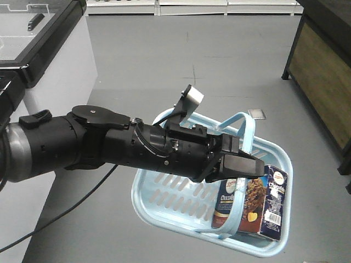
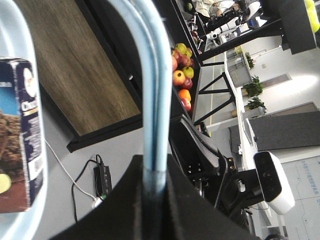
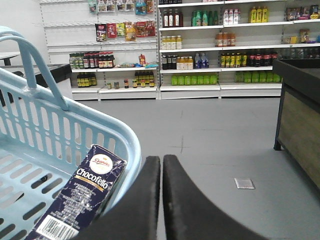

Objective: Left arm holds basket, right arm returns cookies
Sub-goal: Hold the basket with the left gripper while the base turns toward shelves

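Left-arm hold and right-arm approach. The thick black left arm (image 1: 82, 145) reaches over the light blue slotted plastic shopping basket (image 1: 164, 203). Its left gripper (image 1: 239, 164) is clamped on the basket's loop handles (image 2: 150, 75), which the left wrist view shows running straight into the closed jaws. The basket thus hangs above the grey floor (image 1: 164, 55). The dark navy Chocofello cookie box (image 3: 82, 195) stands inside the basket against its wall, in the corner farthest from the left arm's base, with one handle strap crossing close in front of it. The right gripper (image 3: 161, 195) sits just outside the basket, beside that same wall, with its fingers drawn together to a thin slit and holding nothing. I judge the step in hand to be the pick, not yet begun. To do it well, I would first spread the fingers wide, then rise above the basket rim and come down on the box top from the side away from the handle strap. I would grip across the narrow faces and lift straight up. The left arm should hold the basket steady and level throughout. Stocked white shelves (image 3: 200, 50) stand well beyond the basket.
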Available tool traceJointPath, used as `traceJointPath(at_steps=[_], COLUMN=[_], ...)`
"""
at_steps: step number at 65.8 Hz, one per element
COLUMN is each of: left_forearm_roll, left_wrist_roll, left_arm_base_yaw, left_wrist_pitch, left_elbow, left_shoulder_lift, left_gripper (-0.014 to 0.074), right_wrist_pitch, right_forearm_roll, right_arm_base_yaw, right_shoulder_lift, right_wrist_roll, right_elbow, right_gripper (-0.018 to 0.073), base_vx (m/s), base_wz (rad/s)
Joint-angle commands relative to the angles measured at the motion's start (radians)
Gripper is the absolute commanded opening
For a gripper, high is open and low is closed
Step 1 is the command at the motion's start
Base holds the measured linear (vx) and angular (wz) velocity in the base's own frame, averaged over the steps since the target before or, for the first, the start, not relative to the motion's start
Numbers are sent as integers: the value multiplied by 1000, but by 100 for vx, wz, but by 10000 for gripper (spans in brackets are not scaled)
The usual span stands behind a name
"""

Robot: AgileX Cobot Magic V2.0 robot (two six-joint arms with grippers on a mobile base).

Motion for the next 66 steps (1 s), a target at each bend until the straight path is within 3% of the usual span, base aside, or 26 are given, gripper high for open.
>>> traceJointPath(at_steps=[1, 66], left_forearm_roll=[-81, -81], left_wrist_roll=[12, 12], left_arm_base_yaw=[4, 4], left_wrist_pitch=[42, 41], left_elbow=[-41, -41], left_shoulder_lift=[-55, -55], left_gripper=[-6, -6], right_wrist_pitch=[-70, -71], right_forearm_roll=[-6, -6], right_arm_base_yaw=[-2, -2], right_shoulder_lift=[-12, -12], right_wrist_roll=[-9, -9], right_elbow=[2, 2], right_gripper=[-3, -3], base_vx=[38, 47], base_wz=[-4, 1])
